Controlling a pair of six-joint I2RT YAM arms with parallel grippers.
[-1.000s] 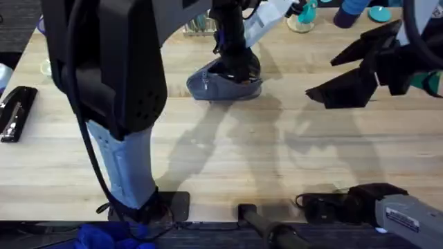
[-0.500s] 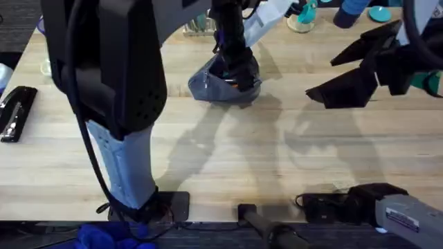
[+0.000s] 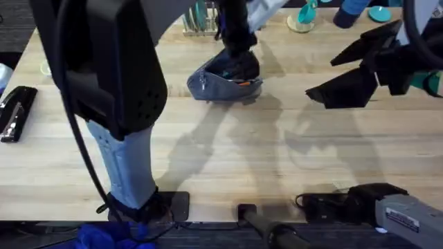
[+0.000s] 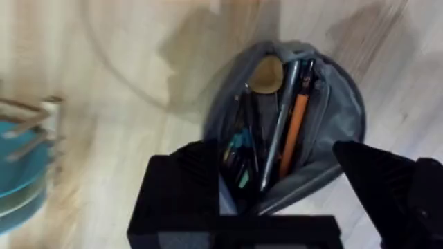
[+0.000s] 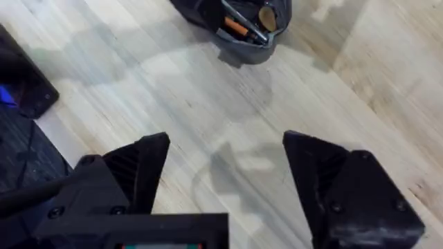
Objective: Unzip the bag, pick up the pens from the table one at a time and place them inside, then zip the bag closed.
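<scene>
The bag (image 3: 225, 83) is seen in the upper middle of the overhead frame, resting on the table (image 3: 277, 159), its zip open and its long axis running roughly left to right across that frame. The left gripper (image 3: 239, 59) is held directly over the open mouth, jaws spread and pinching nothing; in the left wrist view its two black fingers (image 4: 387, 187) stand apart either side of the bag's near end. Inside the pouch an orange pen (image 4: 295, 135) and a grey-silver pen (image 4: 280, 121) are noted lying side by side, parallel to the bag's length, among other small contents. The same orange pen (image 5: 237, 28) is glimpsed through the opening in the right wrist view. The right gripper (image 3: 360, 66) hangs at the upper right of the overhead frame, well apart from the bag, jaws spread and empty. The left arm is judged much the nearer. With both pens apparently in, closing the zip is judged the remaining step; the zip pull cannot be made out with certainty, so the direction of travel along the long axis is left open.
</scene>
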